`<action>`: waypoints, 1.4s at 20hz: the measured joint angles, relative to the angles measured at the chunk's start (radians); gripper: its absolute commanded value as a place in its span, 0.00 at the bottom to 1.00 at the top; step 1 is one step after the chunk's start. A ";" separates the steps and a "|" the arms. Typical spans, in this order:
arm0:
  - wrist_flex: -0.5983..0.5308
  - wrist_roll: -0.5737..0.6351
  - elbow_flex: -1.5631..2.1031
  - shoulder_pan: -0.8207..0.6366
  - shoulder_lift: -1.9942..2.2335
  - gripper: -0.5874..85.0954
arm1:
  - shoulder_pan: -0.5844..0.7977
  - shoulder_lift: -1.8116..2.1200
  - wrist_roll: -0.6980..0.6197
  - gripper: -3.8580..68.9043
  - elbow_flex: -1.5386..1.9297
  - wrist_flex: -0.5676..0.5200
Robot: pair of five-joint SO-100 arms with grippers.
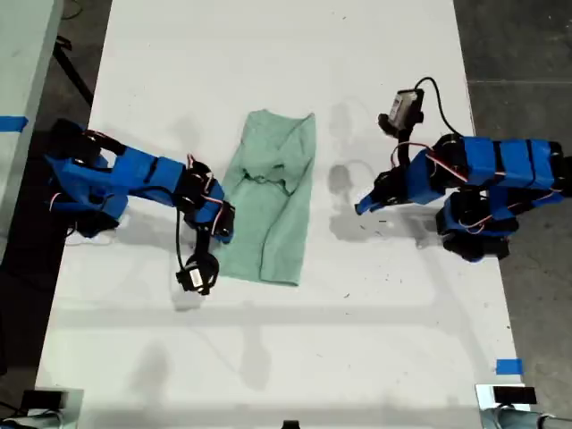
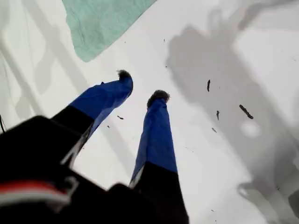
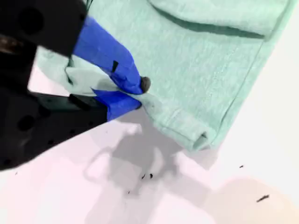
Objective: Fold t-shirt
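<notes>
One t-shirt (image 1: 268, 201), folded into a long strip, lies mid-table (image 1: 268, 357), its long axis running roughly twelve to six o'clock in the exterior view. My second gripper (image 3: 135, 93) pinches the strip's nine-o'clock edge. My first gripper (image 2: 140, 88), jaws parted and empty, hovers well apart at three o'clock.

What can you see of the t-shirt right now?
The t-shirt is pale mint-green, soft knit cloth, already folded into a tall narrow strip on the white table, rumpled near its middle. Hems and stacked layers show at one corner. My second end effector is pinched on its edge at the exterior view's left; my first end effector hangs open, clear of it.
</notes>
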 measured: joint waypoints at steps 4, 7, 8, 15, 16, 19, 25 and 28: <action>0.095 0.072 -0.485 0.009 -0.333 0.01 | -0.018 0.000 0.023 0.21 0.017 -0.018; 0.008 0.137 -0.541 0.009 -0.413 0.27 | -0.031 0.000 0.035 0.21 0.035 -0.035; -0.037 0.164 -0.543 0.009 -0.428 0.32 | -0.035 0.000 0.037 0.21 0.037 -0.037; -0.002 0.276 -0.537 0.006 -0.258 0.36 | -0.054 0.000 0.054 0.21 0.037 -0.038; 0.031 0.284 -0.520 0.000 -0.198 0.35 | -0.061 0.000 0.058 0.21 0.037 -0.040; 0.089 0.290 -0.380 -0.011 -0.005 0.34 | -0.107 0.000 0.083 0.21 0.037 -0.049; 0.089 0.192 0.005 0.110 0.298 0.34 | -0.275 -0.112 0.175 0.31 -0.023 -0.126; 0.048 0.104 0.025 0.199 0.301 0.34 | -0.330 -0.339 0.186 0.36 -0.196 -0.146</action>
